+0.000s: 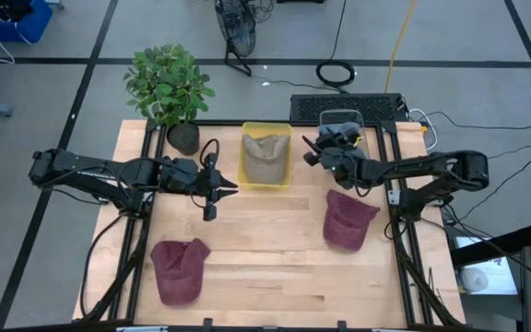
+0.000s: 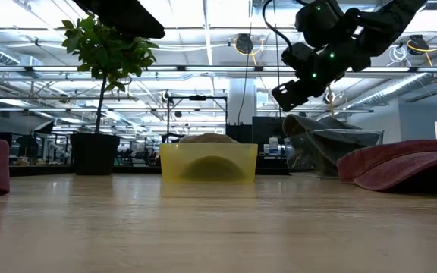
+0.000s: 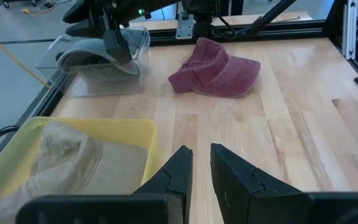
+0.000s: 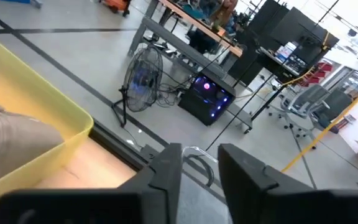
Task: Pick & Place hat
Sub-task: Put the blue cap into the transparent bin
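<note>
A tan hat (image 1: 265,155) lies in the yellow bin (image 1: 265,128) at the table's far middle. A grey hat (image 3: 92,57) sits in the clear bin (image 1: 343,116) at the far right. One maroon hat (image 1: 178,270) lies flat on the table at the near left, another (image 1: 348,219) at the right. My right gripper (image 1: 308,150) hangs above the table between the two bins, open, with nothing between its fingers (image 4: 201,163). My left gripper (image 3: 201,168) hovers left of the yellow bin, open by a narrow gap and holding nothing.
A potted plant (image 1: 171,88) stands at the table's far left corner. Bare wood (image 1: 265,240) lies between the two maroon hats. Dark frame rails (image 1: 404,231) run along the table's left and right sides.
</note>
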